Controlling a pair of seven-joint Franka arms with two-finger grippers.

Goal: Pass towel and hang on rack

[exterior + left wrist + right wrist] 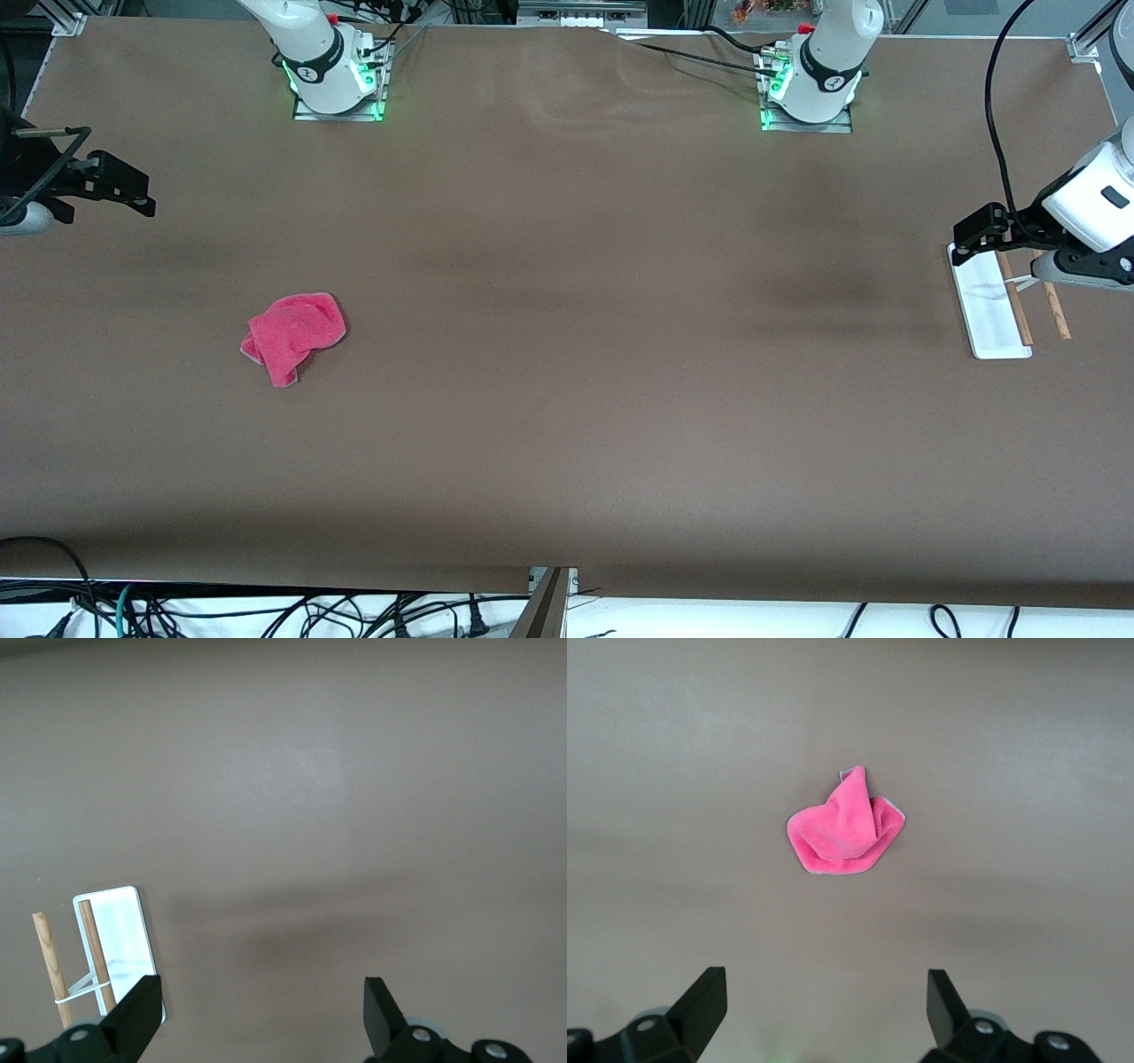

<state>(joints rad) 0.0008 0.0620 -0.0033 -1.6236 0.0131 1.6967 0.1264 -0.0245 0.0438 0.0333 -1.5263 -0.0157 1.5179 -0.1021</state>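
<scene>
**Two Claws Wide, Towel Untouched**

Two claws stand wide and carry nothing; no step of the task looks begun. The towel [293, 337] lies crumpled on the desk [567, 399] toward the right arm's end, nearer the front camera than that arm's base. The right claw [133, 193] hangs at that same end of the desk, its jaws well apart; in its wrist view the towel [847, 828] sits centred between the fingertips [700, 1001] but well apart from them. That line-up reads as a pose for coming straight down on the cloth.

The rack [997, 310] stands at the left arm's end, its white base flat on the desk and two brown rods [1014, 301] alongside. The left claw [970, 237] hovers over the end of the rack farther from the front camera, jaws wide too. It waits there, probably because it must receive the cloth and drape it over the rods.

Towel and rack are well apart, almost the whole desk between them, which is likely why a hand-over is called for: neither arm looks set to serve both ends. Nothing else lies on the brown cover between them. Cables trail at the desk's edges, clear of any path. The cloth is limp and bunched, so a pinch may catch only one fold.
</scene>
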